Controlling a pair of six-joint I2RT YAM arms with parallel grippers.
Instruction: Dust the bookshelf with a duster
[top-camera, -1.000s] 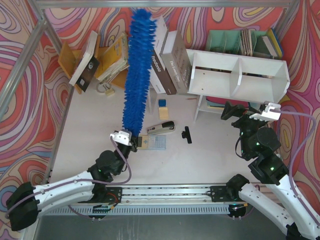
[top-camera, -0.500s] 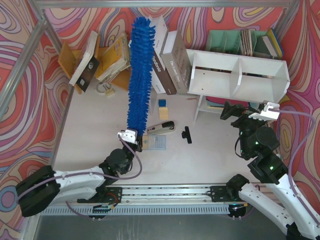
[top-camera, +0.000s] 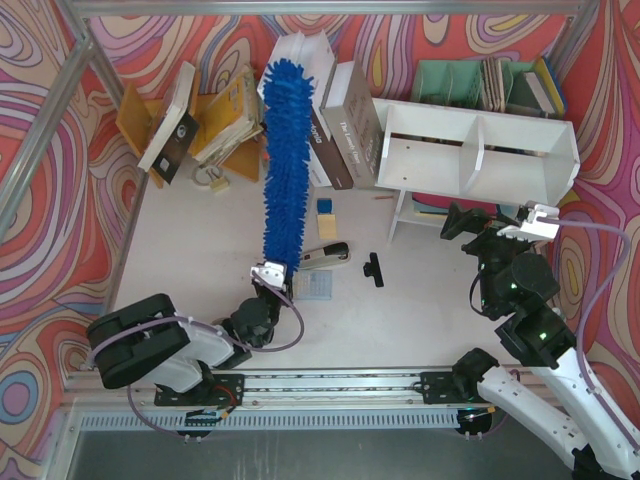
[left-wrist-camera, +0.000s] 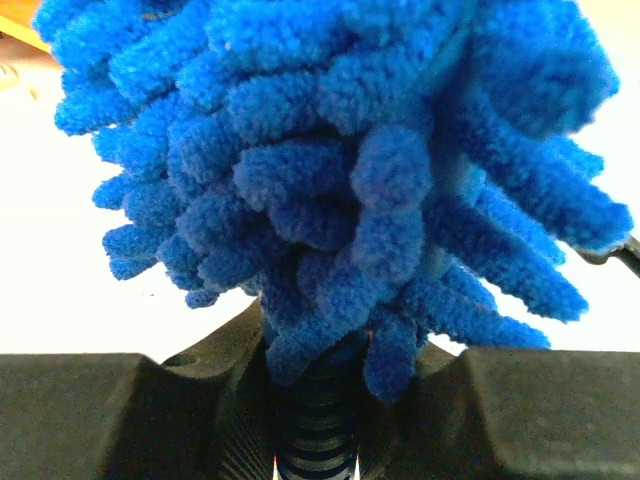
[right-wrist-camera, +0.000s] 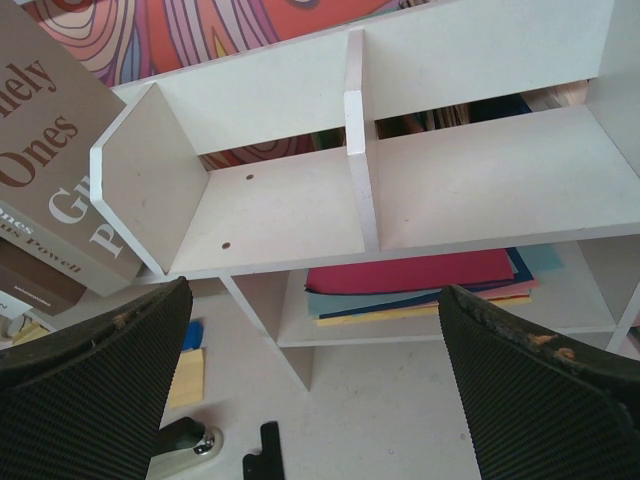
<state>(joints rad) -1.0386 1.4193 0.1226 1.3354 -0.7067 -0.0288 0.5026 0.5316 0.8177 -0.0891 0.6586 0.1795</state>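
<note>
A: Left gripper (top-camera: 270, 276)?
B: Clamped tight on the duster (top-camera: 284, 160) at its handle. The duster is held nearly level over the worktop (top-camera: 190, 250), left of the bookshelf (top-camera: 478, 150) and apart from it.
A: And its head?
B: From overhead it overlaps the leaning books (top-camera: 338, 125); I cannot tell whether they touch.
A: Right gripper (top-camera: 497, 226)?
B: Jaws spread wide, holding nothing, high in front of the bookshelf, facing both compartments.
</note>
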